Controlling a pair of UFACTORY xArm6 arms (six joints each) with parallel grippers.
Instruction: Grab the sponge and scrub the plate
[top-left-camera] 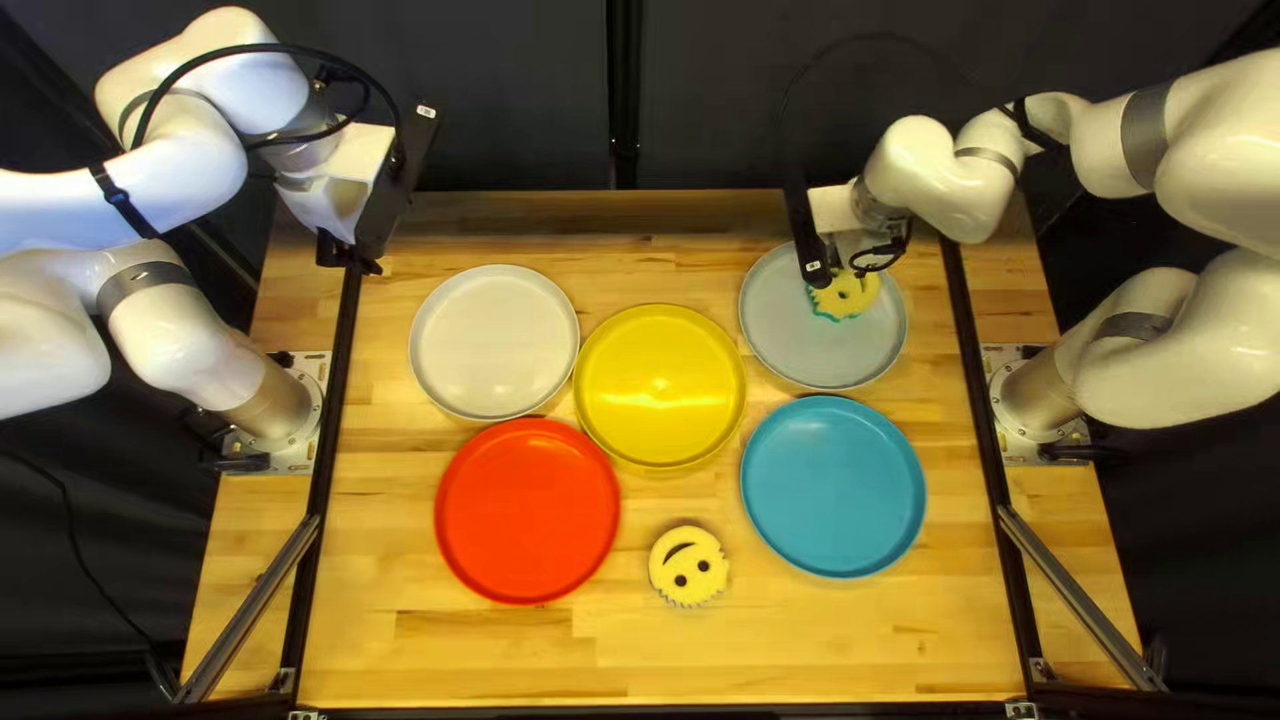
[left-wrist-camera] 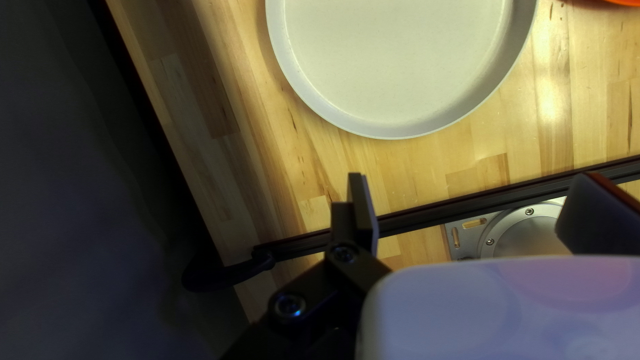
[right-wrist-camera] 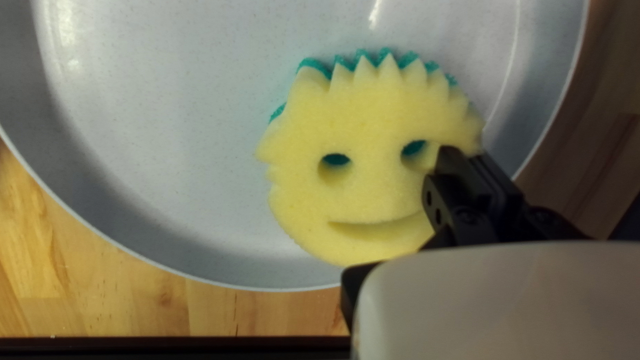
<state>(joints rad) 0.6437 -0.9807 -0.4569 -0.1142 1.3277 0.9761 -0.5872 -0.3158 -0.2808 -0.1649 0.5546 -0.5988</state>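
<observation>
We are finding the yellow sponge (top-left-camera: 855, 295) at the right gripper (top-left-camera: 834, 260), within the grey plate's rim (top-left-camera: 787, 350); whether it is being gripped, we cannot tell. Our left gripper (top-left-camera: 350, 256) is hanging released, fingers apart.

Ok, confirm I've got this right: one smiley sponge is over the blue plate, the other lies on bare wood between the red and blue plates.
Not quite: one smiley sponge is over the grey plate, not the blue plate; the top left view shows it. The other sponge does lie on bare wood, between the red plate and the blue one.
</observation>
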